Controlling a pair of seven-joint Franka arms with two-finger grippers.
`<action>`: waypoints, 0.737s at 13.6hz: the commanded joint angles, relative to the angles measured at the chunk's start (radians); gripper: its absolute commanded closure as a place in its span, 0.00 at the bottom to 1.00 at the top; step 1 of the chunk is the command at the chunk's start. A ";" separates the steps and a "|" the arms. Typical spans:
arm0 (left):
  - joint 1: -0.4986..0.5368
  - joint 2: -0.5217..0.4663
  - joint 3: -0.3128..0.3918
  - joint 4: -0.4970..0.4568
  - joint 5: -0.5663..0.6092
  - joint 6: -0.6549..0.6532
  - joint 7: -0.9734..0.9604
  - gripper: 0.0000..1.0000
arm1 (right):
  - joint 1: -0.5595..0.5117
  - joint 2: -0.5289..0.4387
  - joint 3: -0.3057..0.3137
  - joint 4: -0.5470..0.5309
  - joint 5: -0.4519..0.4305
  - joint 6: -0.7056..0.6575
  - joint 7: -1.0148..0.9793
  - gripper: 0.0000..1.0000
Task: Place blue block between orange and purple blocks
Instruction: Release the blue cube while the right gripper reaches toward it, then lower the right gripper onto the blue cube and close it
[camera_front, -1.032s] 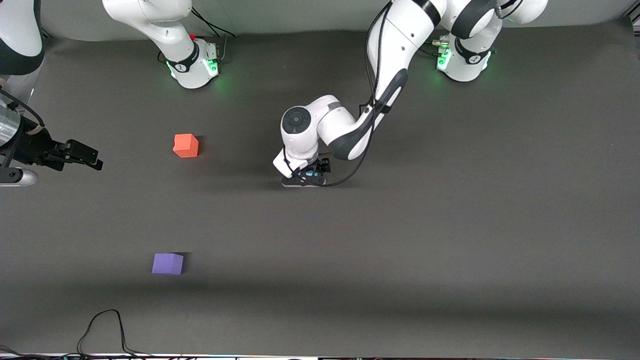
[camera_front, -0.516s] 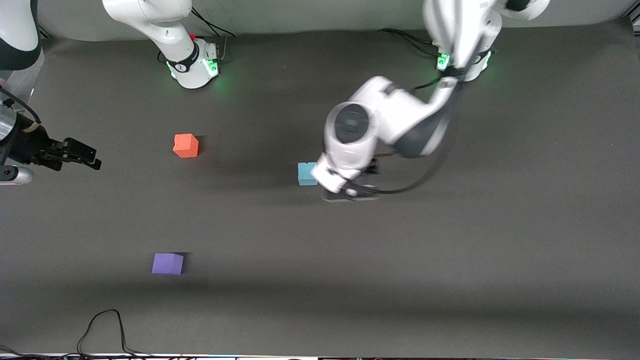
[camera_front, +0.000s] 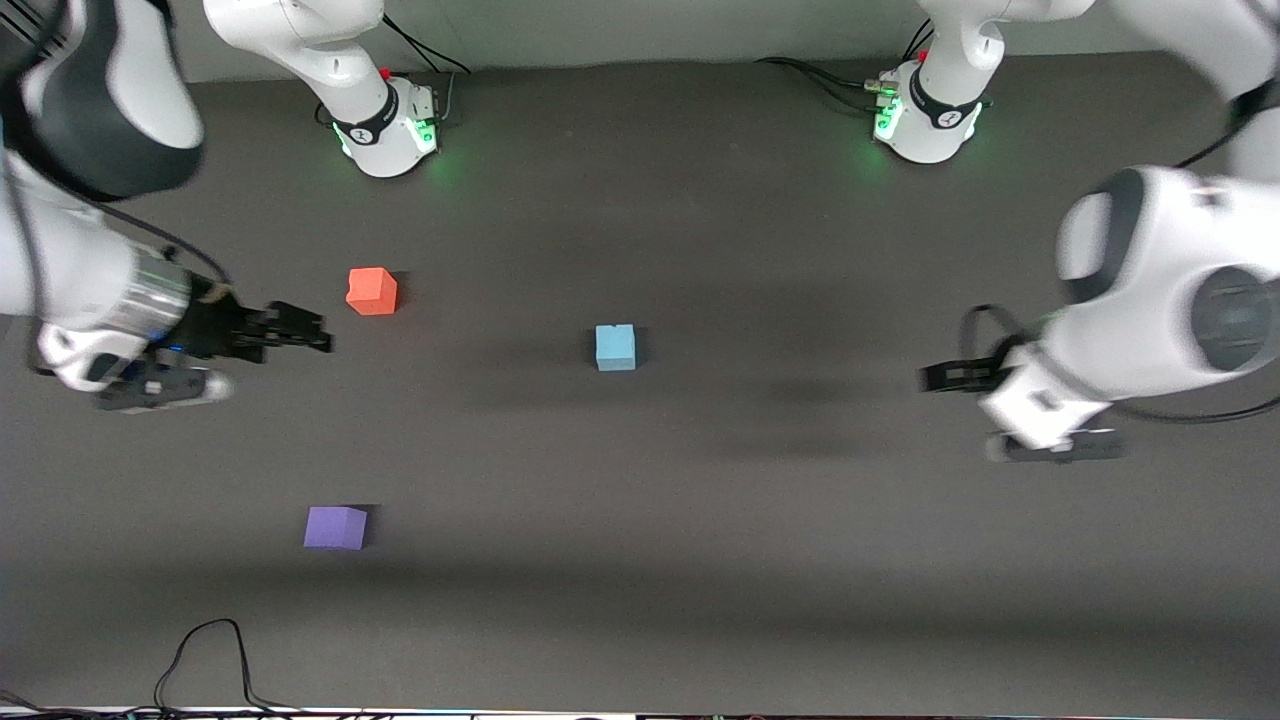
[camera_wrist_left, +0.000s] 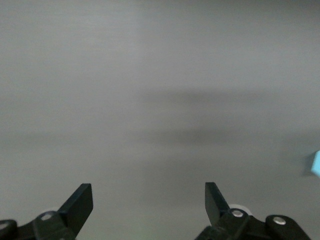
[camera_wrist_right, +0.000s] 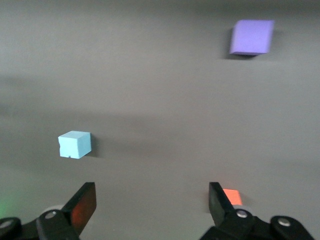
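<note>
Blue block (camera_front: 615, 347) loose mid-table, well apart from both grippers.
Left gripper (camera_front: 945, 376) and right gripper (camera_front: 296, 333) spread wide, empty. Orange block (camera_front: 371, 291) well below right gripper; sweep at this height would clear it. Purple block (camera_front: 335, 527) nearer camera.

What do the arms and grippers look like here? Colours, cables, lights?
Both arms have glossy white shells with dark grey joint bands, and green lights glow at their bases. The left gripper and right gripper have black flat fingers. Black cables loop beside each wrist.

Blue block (camera_front: 615, 347) mid-table; orange block (camera_front: 372, 291) farther than purple block (camera_front: 335, 527).
</note>
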 joint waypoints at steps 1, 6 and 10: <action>0.145 -0.154 -0.013 -0.119 -0.010 -0.030 0.179 0.00 | 0.122 0.058 -0.007 0.014 0.003 0.056 0.118 0.00; 0.177 -0.233 -0.013 -0.087 0.031 -0.118 0.205 0.00 | 0.381 0.147 -0.008 -0.044 -0.048 0.260 0.366 0.00; 0.145 -0.234 -0.019 -0.033 0.040 -0.150 0.152 0.00 | 0.487 0.213 -0.008 -0.170 -0.051 0.495 0.447 0.00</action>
